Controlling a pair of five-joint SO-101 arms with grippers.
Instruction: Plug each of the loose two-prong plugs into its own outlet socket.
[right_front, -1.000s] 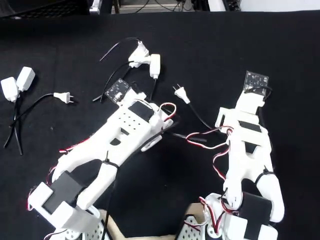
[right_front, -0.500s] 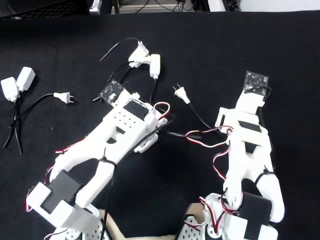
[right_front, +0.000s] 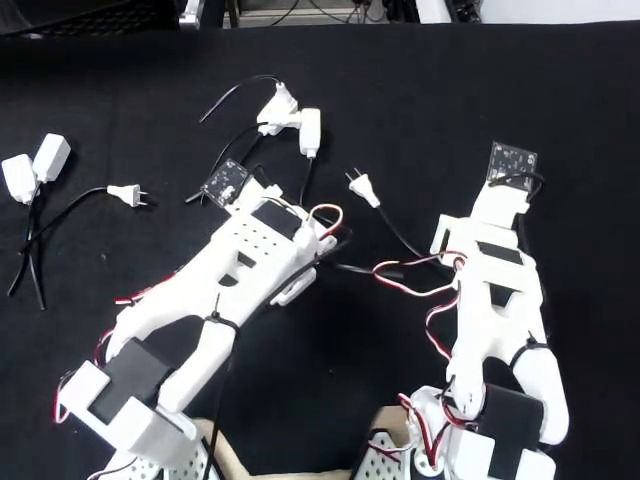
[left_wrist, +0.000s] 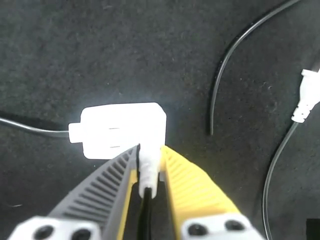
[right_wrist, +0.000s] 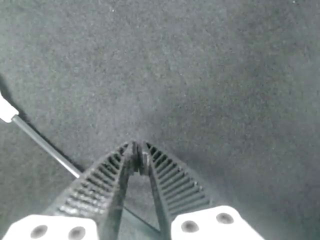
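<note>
Left gripper (left_wrist: 148, 150): the grey finger (left_wrist: 105, 185) and the yellow finger (left_wrist: 192, 185) are clamped on the body of a white two-prong plug (left_wrist: 149, 167). The plug's black cord runs back between the fingers toward the wrist. The prongs cannot be seen.

White outlet socket (left_wrist: 120, 127): it lies flat on the black table (left_wrist: 100, 50), directly ahead of the left fingertips. The held plug's front end touches the socket's near edge. Two slots on the socket's upper face are uncovered. A thin cord leaves the socket's far end, on the grey-finger side.

Second plug (left_wrist: 306, 100): it lies loose on the table, well apart from the left gripper on the yellow-finger side. A black cable (left_wrist: 225, 65) lies between this plug and the socket, with its free end toward the gripper.

Right gripper (right_wrist: 136, 150): both fingers are together, tips touching, with nothing held. It hangs over bare table. A dark cord (right_wrist: 40, 142) lies near it on one side.

High view: one loose plug (right_front: 362, 187) lies between the wrist ends of the two arms. Another loose plug (right_front: 127, 193) lies well apart from both. Beyond that plug, two white sockets (right_front: 35, 165) lie side by side.
</note>
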